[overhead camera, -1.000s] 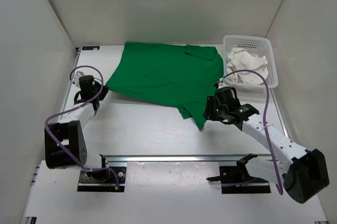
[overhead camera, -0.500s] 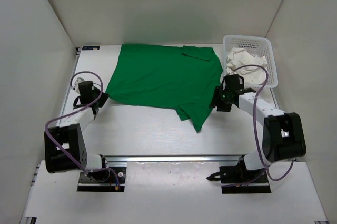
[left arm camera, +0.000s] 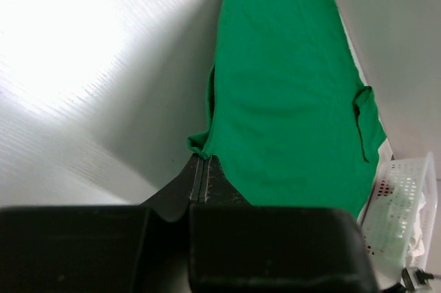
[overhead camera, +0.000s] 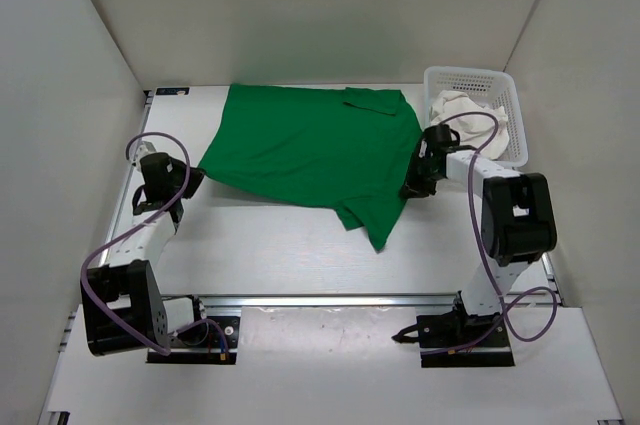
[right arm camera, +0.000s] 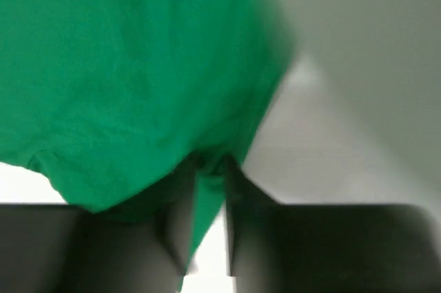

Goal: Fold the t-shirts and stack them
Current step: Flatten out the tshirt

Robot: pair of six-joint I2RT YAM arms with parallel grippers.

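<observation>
The green t-shirt (overhead camera: 310, 150) lies spread across the twelve o'clock half of the table (overhead camera: 280, 245). The left fingers (left arm camera: 182, 189) are closed on its nine o'clock corner, and the right fingers (right arm camera: 238, 193) pinch its three o'clock hem. Both bites look thin. Uneven pulling could slip one edge free, or bunch the six o'clock sleeve.

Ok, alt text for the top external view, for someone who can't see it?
A green t-shirt lies spread across the far half of a white table, the left gripper pinching its left corner and the right gripper at its right edge. A white mesh basket at the far right holds crumpled off-white cloth.
</observation>
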